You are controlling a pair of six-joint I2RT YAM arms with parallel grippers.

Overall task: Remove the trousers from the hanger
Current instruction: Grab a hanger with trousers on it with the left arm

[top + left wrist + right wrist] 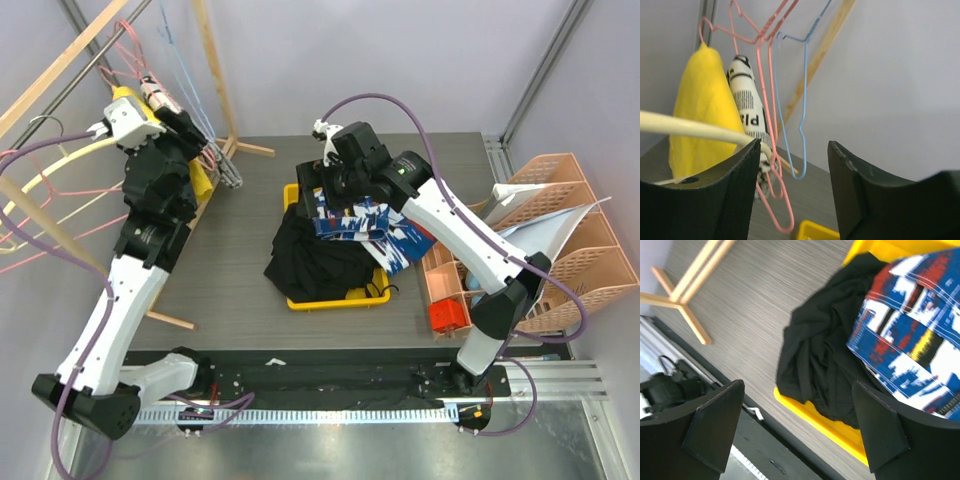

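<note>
My left fingers (730,200) spread, empty, near printed trousers (747,95), pink hanger (771,150); my right fingers (710,425) spread over yellow tray (795,405).

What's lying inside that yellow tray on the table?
A crumpled black garment, spilling over the yellow tray, with blue patterned shorts on top. Anything beneath them is hidden.

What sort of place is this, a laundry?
Probably a robotics test bench staged as a laundry corner: left arm and right arm bolted to a table, wire hangers on a wooden rack, clothes in a yellow tray.
</note>
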